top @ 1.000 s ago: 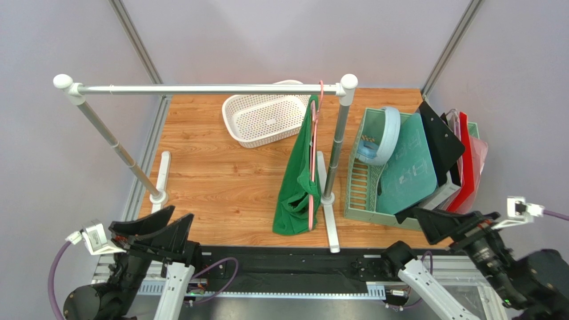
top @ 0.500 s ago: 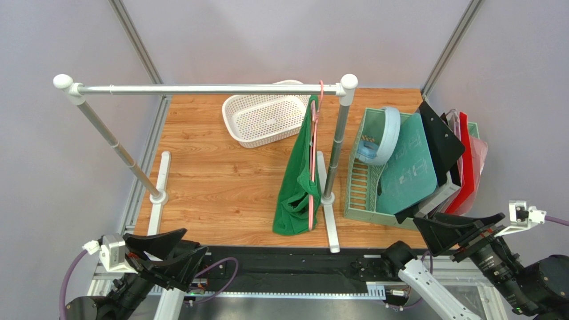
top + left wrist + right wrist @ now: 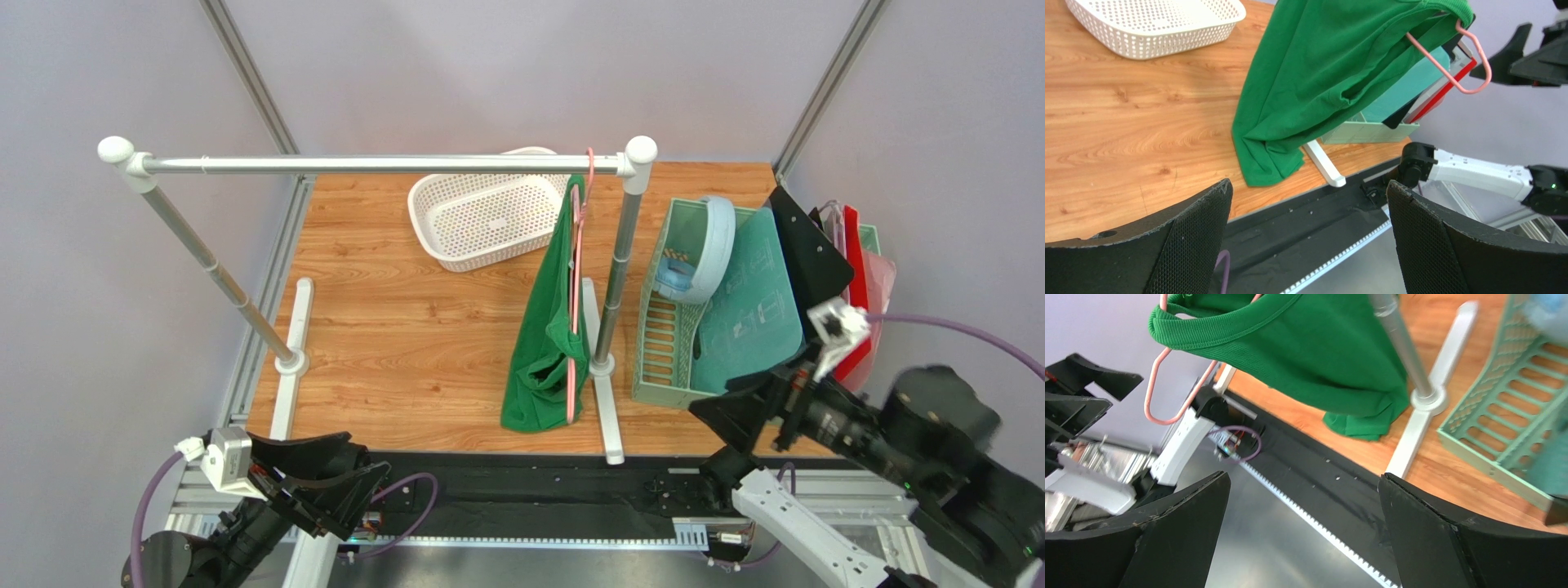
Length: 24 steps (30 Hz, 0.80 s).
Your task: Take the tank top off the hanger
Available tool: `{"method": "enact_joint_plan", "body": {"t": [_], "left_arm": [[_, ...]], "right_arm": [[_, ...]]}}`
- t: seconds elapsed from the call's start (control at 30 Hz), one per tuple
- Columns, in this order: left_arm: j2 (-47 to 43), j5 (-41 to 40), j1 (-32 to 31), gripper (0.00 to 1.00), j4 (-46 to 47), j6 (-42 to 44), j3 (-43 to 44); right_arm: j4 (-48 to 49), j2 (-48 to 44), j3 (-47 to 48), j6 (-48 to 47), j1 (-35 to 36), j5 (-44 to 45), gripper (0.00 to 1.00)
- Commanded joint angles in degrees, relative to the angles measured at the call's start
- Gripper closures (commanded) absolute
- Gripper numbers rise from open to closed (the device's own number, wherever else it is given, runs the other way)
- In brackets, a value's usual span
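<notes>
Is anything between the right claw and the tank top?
Yes: the rack's upright post and its white foot stand between the right claw and the tank top. The left claw's line looks clear.

Green tank top (image 3: pixel 543 331) drapes on hooked pink hanger (image 3: pixel 574 306).

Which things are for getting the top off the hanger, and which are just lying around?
For the job:
- tank top
- hanger

Just lying about:
- basket
- rail, which only holds the hanger up
- rack
- teal board in the rack
</notes>
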Motion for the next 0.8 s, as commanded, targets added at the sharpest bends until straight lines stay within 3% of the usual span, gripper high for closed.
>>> {"method": "enact_joint_plan", "body": {"t": [0.0,0.2,0.3,0.43,0.77], "left_arm": [[-1.35,1.13,-0.12,0.01,-3.75,1.00,-0.14],[-0.91,0.51,-0.12,0.01,-7.09,1.01,-2.42],[-0.91,0.95,-0.12,0.01,-6.74,0.04,-3.56],[-1.17,3.85,-0.12,0.01,-3.76,-2.59,-5.14],[-1.35,4.29,-0.12,0.01,-2.08,-4.44,-6.64]], "right_arm": [[6.01,7.63,2.10,-1.11,-0.43,-11.50,0.02],[14.19,12.73,3.69,3.82,-0.34,-16.35,0.02],[13.32,13.34,8.16,4.44,-0.34,-9.85,0.02],[13.40,17.38,11.86,5.93,-0.34,-12.73,0.02],[9.89,22.75,18.28,4.61,0.71,-8.79,0.01]]}}
